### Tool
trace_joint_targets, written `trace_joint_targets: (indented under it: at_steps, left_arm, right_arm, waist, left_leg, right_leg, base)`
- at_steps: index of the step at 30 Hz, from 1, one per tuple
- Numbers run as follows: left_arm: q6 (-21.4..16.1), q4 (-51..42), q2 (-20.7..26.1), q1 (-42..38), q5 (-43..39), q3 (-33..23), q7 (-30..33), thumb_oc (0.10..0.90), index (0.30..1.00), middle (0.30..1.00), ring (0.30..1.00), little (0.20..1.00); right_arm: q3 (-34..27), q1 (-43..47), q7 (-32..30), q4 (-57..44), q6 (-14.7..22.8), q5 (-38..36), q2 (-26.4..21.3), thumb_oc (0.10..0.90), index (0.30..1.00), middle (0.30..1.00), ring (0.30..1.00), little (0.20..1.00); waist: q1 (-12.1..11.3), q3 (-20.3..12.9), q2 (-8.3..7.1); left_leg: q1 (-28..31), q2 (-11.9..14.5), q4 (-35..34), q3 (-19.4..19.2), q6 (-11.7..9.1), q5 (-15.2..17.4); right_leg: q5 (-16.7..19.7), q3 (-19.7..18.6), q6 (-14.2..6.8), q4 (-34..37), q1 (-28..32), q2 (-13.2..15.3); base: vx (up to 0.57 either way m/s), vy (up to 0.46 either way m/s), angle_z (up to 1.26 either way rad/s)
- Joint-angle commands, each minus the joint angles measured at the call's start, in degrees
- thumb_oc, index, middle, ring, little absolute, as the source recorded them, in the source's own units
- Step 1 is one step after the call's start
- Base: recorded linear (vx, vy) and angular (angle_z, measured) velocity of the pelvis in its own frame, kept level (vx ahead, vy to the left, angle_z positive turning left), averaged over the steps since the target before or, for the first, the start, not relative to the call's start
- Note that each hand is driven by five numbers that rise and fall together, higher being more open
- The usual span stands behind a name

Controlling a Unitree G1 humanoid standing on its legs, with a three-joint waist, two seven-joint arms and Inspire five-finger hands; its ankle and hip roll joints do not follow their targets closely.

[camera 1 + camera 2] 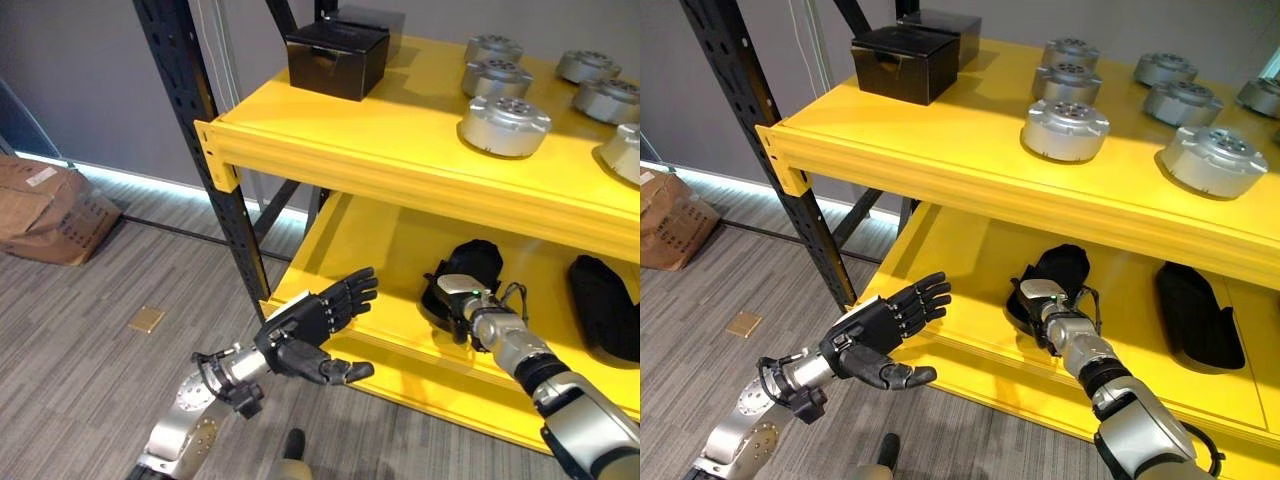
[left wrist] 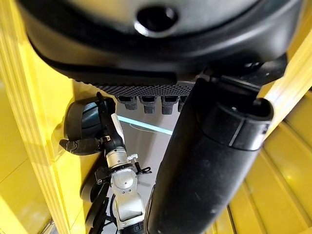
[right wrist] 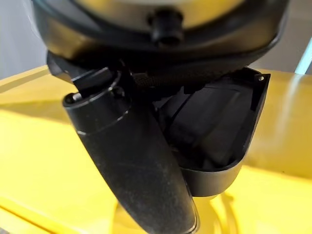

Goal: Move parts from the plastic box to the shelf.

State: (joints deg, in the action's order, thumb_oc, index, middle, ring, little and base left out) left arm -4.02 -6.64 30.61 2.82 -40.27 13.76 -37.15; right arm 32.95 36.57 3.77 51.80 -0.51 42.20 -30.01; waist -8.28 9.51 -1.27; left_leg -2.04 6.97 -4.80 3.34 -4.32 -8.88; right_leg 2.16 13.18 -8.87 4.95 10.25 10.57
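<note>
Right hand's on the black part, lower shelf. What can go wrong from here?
1. The right hand is open over the black part under the upper shelf's yellow beam; lifting may hit it.
2. The wrist view shows the thumb over the part's edge only, so it might slip.
3. The open left hand hovers near the lower shelf edge and may bump it.

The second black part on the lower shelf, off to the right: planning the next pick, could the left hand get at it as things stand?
Probably not. The left hand hovers open off the lower shelf's front left edge, and the right hand, on the nearer black part, lies between it and the far black part.
</note>
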Motion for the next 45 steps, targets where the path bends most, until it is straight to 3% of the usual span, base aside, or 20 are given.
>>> trace_joint_targets:
  at_steps: [1, 10, 29, 45]
  left_arm:
    - [-3.8, -3.9, -1.3, -8.2, -3.9, -2.9, -3.3, 0.900, 1.000, 1.000, 1.000, 1.000]
    - [-3.9, -3.9, -0.5, -8.4, -4.2, -3.4, -4.1, 0.900, 1.000, 1.000, 1.000, 1.000]
    - [-3.8, -4.6, 1.1, -9.0, -4.9, -3.6, -3.7, 0.900, 1.000, 1.000, 1.000, 1.000]
    - [-4.0, -5.4, 1.4, -8.5, -4.8, -3.7, -3.0, 0.900, 1.000, 1.000, 1.000, 1.000]
  right_arm:
    - [4.5, -0.9, 0.1, 3.6, -0.2, 3.9, -0.3, 0.900, 1.000, 1.000, 1.000, 1.000]
    - [6.0, -1.0, 1.0, 2.2, 1.9, 11.2, -3.2, 0.900, 1.000, 1.000, 1.000, 1.000]
    - [4.0, -4.6, 0.1, 2.6, 3.3, 17.3, -8.1, 0.900, 1.000, 1.000, 1.000, 1.000]
    - [1.4, -7.2, -0.4, 2.0, 2.7, 16.5, -10.9, 0.900, 1.000, 1.000, 1.000, 1.000]
  waist:
    - [-2.2, 3.7, 0.95]
    - [-2.2, 4.0, 0.40]
    - [-1.1, 4.7, -0.18]
    - [-0.2, 5.0, -0.32]
  left_leg:
    - [1.8, 1.9, 1.1, -3.4, 0.5, 5.1]
    - [1.4, 2.1, 1.0, -3.5, 0.5, 4.9]
    - [1.1, 2.6, 1.2, -3.8, 0.5, 4.9]
    - [1.3, 3.1, 1.3, -3.9, 0.3, 5.0]
  right_leg:
    - [-2.8, -1.0, 0.7, -5.1, -2.6, 1.7]
    - [-2.6, -1.1, 0.5, -4.9, -2.7, 1.6]
    - [-2.8, -1.9, 0.5, -5.2, -3.2, 1.4]
    - [-3.3, -2.4, 0.8, -5.6, -3.4, 1.1]
  base:
    - [0.00, 0.000, 0.00]
    - [0.00, 0.000, 0.00]
    - [0.00, 0.000, 0.00]
    - [0.00, 0.000, 0.00]
